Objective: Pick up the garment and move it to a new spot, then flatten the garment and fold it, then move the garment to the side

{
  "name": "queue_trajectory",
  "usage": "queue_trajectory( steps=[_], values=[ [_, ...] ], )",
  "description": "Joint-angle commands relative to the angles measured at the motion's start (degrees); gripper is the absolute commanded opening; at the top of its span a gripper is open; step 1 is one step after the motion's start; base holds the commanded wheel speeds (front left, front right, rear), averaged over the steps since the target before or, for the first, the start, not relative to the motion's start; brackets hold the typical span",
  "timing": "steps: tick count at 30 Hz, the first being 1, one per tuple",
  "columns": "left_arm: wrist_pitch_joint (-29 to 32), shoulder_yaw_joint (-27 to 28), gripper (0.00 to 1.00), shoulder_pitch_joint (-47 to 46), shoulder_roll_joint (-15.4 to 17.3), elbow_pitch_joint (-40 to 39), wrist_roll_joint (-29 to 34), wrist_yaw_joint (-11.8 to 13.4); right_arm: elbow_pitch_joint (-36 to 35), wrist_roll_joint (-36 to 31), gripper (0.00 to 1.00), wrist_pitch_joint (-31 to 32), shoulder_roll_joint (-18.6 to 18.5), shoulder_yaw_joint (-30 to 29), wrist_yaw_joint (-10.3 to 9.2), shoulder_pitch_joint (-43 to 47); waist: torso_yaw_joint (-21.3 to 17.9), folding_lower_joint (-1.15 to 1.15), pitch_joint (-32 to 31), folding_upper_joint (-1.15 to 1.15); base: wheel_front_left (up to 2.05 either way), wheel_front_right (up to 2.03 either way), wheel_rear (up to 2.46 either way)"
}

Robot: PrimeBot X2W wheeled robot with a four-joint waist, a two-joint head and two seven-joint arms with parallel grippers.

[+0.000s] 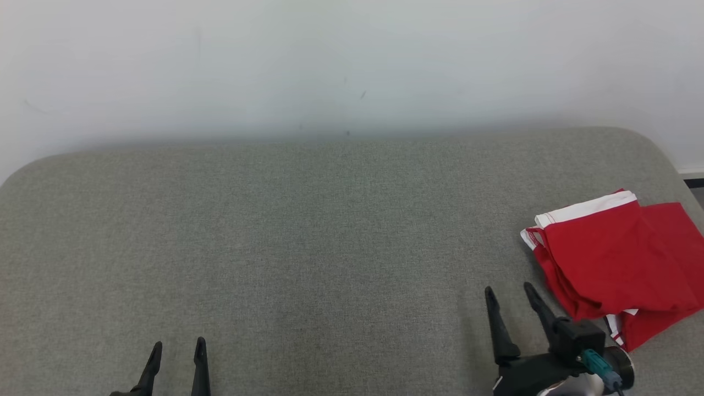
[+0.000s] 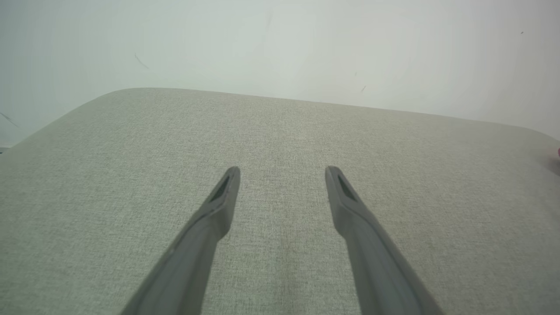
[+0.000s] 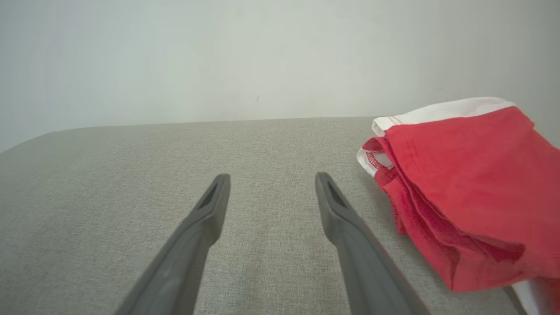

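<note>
1. Red garment (image 1: 616, 258) with white trim, loosely folded, at the right end of the grey fabric surface (image 1: 330, 231).
2. Just to its left: right gripper (image 1: 507, 287), fingers spread over bare fabric, holding nothing.
3. Well apart, at the near left: left gripper (image 1: 179, 341), fingers likewise spread, empty.
4. Behind the surface's rounded far edge: plain pale wall (image 1: 352, 66), faintly scuffed.

A wide surface (image 1: 308, 236) covered in grey-green woven fabric takes the lower part of the head view, with rounded far corners at 10 and 2 o'clock. Behind it, at 12 o'clock, stands a plain white wall (image 1: 352, 60) with a few small dark marks (image 1: 363, 95). The light is soft and even.
</note>
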Motion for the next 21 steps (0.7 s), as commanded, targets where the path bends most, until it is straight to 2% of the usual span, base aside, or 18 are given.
queue_trajectory(
  steps=[1,21],
  values=[
    [-0.2,0.2,1.00,1.0,-0.1,-0.2,0.4,0.3,-0.7,-0.7,1.00,0.0,0.0,-0.7,0.01,0.9,0.0,0.01,-0.1,0.00,0.00,0.00,0.00],
    [-0.2,0.2,1.00,0.9,-0.1,-0.2,-0.2,0.5,0.0,-2.2,1.00,0.0,0.0,-1.9,0.01,1.5,-0.3,0.01,-0.1,0.00,0.00,0.00,0.00]
  ],
)
